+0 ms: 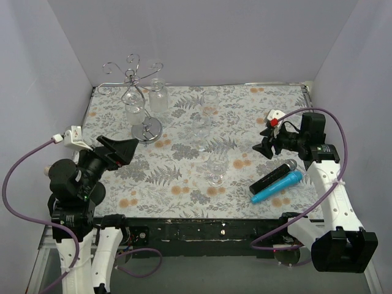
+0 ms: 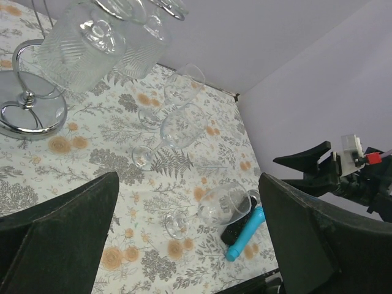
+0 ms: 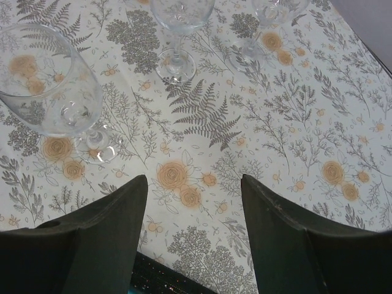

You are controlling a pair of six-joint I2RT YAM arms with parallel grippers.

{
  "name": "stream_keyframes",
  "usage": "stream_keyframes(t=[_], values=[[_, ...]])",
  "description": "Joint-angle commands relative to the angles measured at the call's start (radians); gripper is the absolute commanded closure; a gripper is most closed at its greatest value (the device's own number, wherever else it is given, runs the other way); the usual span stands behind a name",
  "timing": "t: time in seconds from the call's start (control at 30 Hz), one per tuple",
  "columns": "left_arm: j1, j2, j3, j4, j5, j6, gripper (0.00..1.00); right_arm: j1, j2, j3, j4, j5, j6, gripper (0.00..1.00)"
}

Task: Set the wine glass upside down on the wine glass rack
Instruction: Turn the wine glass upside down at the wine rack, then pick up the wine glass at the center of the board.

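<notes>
Glassware stood in a loose line down the middle of the floral surface (image 1: 165, 184): three clear wine glasses, all upright on their feet. In the top view, the far wine glass (image 1: 209, 103) was toward the upper centre, the middle wine glass (image 1: 201, 126) just below it, and the near wine glass (image 1: 215, 168) lower again, each apart from the others and from both tools. The wine glass rack (image 1: 131, 78) stood in the upper left of that frame, its round shiny base on the surface and its curled arms spread at the top. Two ribbed glasses (image 1: 135, 113) hung bowl-down from those arms, beside the twisted stem. The left tool (image 1: 127, 153) hovered at the left of the frame, just below the rack's base, its fingers spread apart and holding nothing; its wrist view looked out between them toward the three wine glasses. The right tool (image 1: 262, 147) hung at the right, fingers likewise apart and empty, near the near wine glass but not touching it. A black microphone (image 1: 272, 176) and a blue microphone (image 1: 277, 187) lay side by side in the lower right.
</notes>
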Motion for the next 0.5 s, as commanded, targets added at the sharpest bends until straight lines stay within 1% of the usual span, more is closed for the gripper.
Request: stream_keyframes(t=[0.0, 0.27, 0.47], values=[[-0.001, -0.068, -0.08, 0.002, -0.029, 0.047, 0.02, -0.004, -0.028, 0.071, -0.094, 0.015, -0.052, 0.3], [-0.002, -0.183, -0.245, 0.056, 0.032, 0.031, 0.02, -0.004, -0.057, 0.061, -0.106, 0.02, -0.056, 0.29], [-0.005, -0.267, -0.348, 0.137, 0.075, 0.083, 0.02, -0.004, -0.04, 0.093, -0.112, 0.02, -0.04, 0.29]])
